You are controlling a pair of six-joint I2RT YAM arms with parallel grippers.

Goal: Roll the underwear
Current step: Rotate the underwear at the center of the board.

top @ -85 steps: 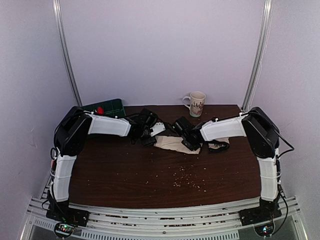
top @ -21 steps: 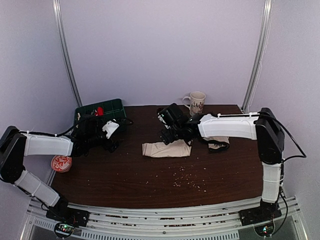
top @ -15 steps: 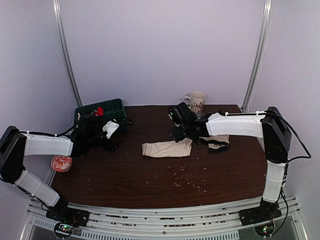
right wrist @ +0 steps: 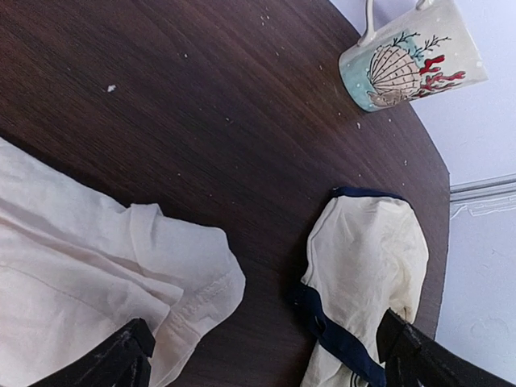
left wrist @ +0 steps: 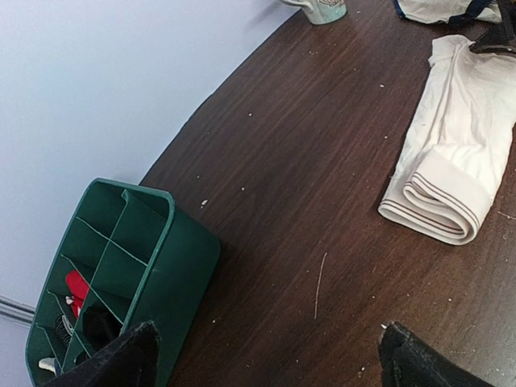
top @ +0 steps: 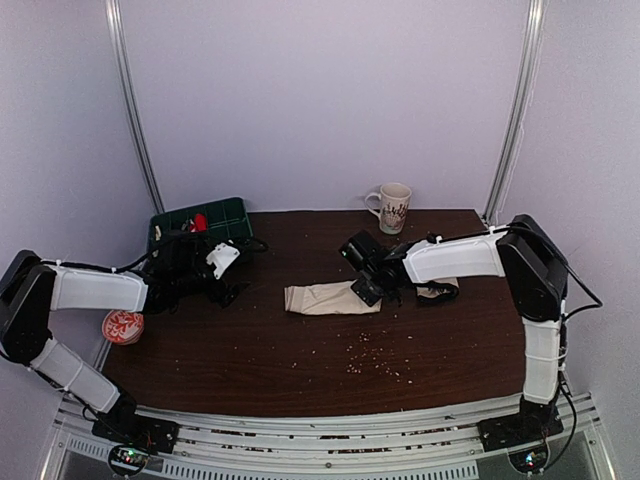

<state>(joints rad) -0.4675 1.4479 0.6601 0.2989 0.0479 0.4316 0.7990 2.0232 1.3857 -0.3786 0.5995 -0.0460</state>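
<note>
1. Dark wood table [top: 250, 360], speckled with crumbs, stands against lilac walls.
2. Cream underwear [top: 322, 298] lies folded at the table's centre, banded end toward 9 o'clock.
3. Right gripper [top: 368, 292] is spread wide over the underwear's 3 o'clock end, gripping nothing.
4. Left gripper [top: 225, 285] is spread wide and empty at 9 o'clock, near the green tray [top: 215, 213].
5. Mug [top: 392, 207] is at 12 o'clock; a second garment [top: 437, 290] lies at 3 o'clock.

Cream underwear [right wrist: 72, 266] partly beyond left edge
</note>
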